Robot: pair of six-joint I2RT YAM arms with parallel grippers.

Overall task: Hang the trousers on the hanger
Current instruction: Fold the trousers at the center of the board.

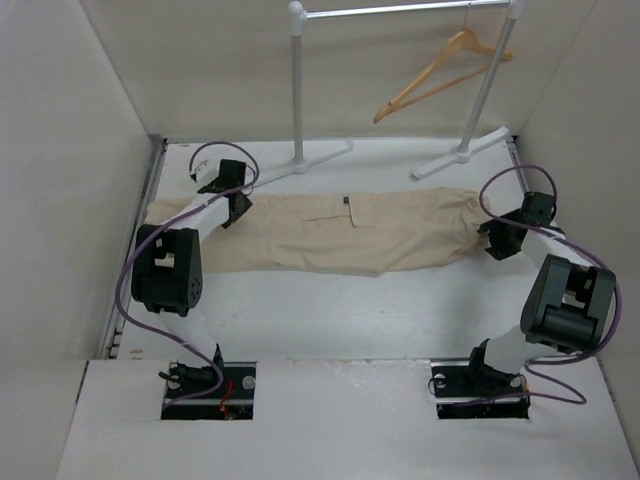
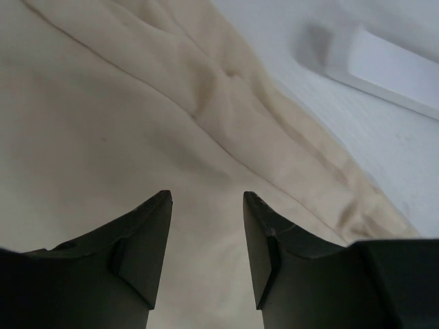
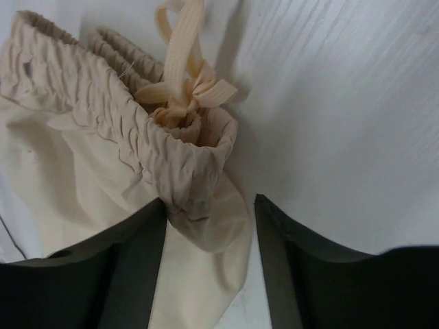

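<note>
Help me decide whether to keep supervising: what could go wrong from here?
1. The right gripper stands open with only the waistband corner between its fingers; closing may catch little cloth, or just the drawstring, and slip.
2. The left gripper is open over flat leg fabric of the trousers; it may pinch one layer only.
3. The hanger hangs tilted on the rack; pushing cloth against it may swing it.

Flat beige trousers [image 1: 330, 235]; hanger [image 1: 421, 77] apparently aloft
</note>
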